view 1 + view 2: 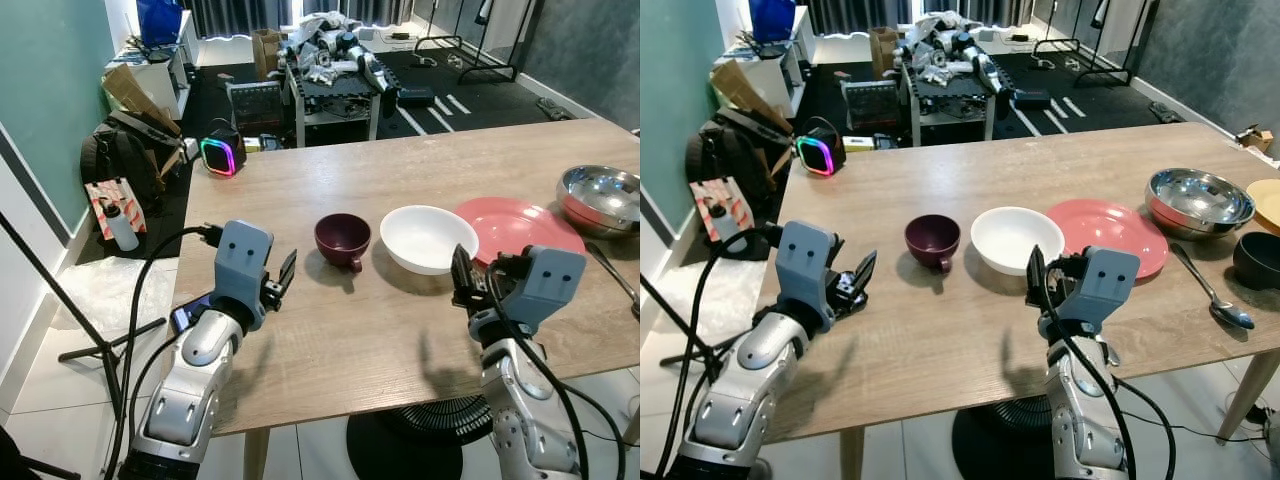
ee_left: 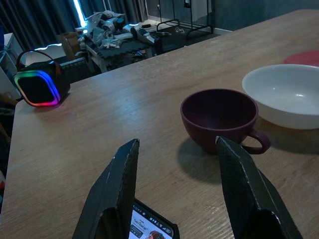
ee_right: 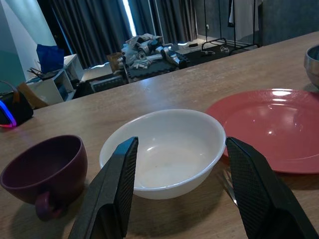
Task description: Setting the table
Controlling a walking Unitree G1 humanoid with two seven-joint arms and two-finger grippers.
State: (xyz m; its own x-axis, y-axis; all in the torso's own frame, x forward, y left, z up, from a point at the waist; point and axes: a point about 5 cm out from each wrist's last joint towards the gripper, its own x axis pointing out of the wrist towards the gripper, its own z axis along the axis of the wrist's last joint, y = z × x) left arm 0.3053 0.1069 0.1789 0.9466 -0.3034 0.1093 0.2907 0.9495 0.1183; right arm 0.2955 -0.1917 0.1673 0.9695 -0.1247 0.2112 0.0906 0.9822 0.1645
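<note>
Two silver arms, each with a blue-grey wrist block, long black fingers (image 2: 117, 191) and trailing black cables (image 1: 140, 300).

The yellow dish (image 1: 1269, 205) and black bowl (image 1: 1258, 262) are cut off at the edge.

A wooden table (image 1: 970, 190) carries a row of dishes. A purple cup (image 1: 932, 241) stands near the middle, with a white bowl (image 1: 1016, 239) just beside it and a red plate (image 1: 1108, 235) next to the bowl. Past the plate sits a steel bowl (image 1: 1198, 201), with a spoon (image 1: 1214, 290) lying in front of it and a black bowl (image 1: 1257, 260) at the table's edge.

The left gripper (image 1: 856, 280) hovers over the near edge, fingers apart, short of the cup. The right gripper (image 1: 1042, 280) hangs just before the white bowl, fingers apart. A glowing speaker (image 1: 820, 152) stands on the far corner.
</note>
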